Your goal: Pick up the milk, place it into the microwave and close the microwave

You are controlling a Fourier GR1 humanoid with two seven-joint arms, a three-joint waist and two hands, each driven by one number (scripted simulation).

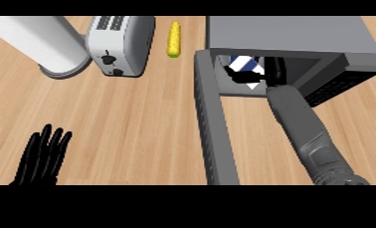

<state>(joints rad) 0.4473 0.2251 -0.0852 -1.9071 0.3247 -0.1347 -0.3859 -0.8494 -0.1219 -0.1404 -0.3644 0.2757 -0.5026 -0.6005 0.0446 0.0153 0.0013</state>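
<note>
The milk carton [243,64], white with blue stripes, stands inside the open grey microwave [294,35] at the upper right. My right hand [258,75] reaches into the microwave's cavity, fingers curled round the carton and hiding its lower part. The microwave's door [214,122] hangs open, swung out toward me on the left side of my right forearm. At the lower left my left hand [44,156] rests open, fingers up, apart from everything.
A silver toaster [120,44] stands at the upper middle-left. A white cylindrical object stands at the far upper left. A yellow corn cob [174,39] lies between the toaster and the microwave on the wooden counter [140,122].
</note>
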